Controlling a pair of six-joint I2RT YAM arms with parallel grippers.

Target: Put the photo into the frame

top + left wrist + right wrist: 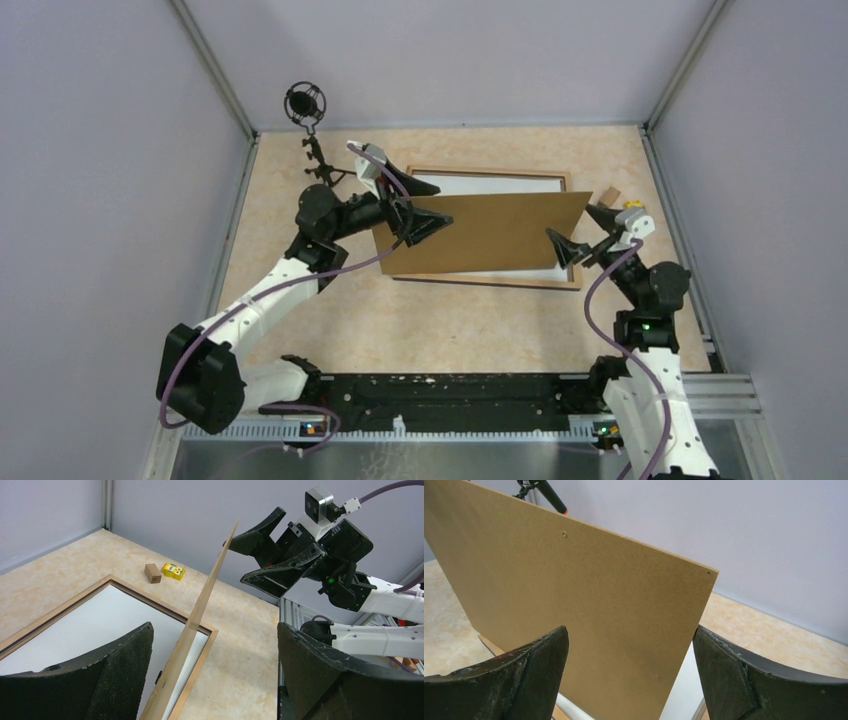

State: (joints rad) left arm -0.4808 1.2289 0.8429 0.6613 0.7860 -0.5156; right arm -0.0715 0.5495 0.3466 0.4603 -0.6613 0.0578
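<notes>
Top external: frame (490,171) holds white sheet (500,184); left claw (440,203), right claw (570,220) gape astride board (490,235).

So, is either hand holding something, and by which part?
Nothing is gripped. The backing board stands tilted between the open fingers of the left hand and right hand; whether it leans on one cannot be told.

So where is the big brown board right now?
In the top view, the brown board stands tilted on its edge over the frame, mid-table, with the left gripper at its left end and the right gripper at its right end.
</notes>
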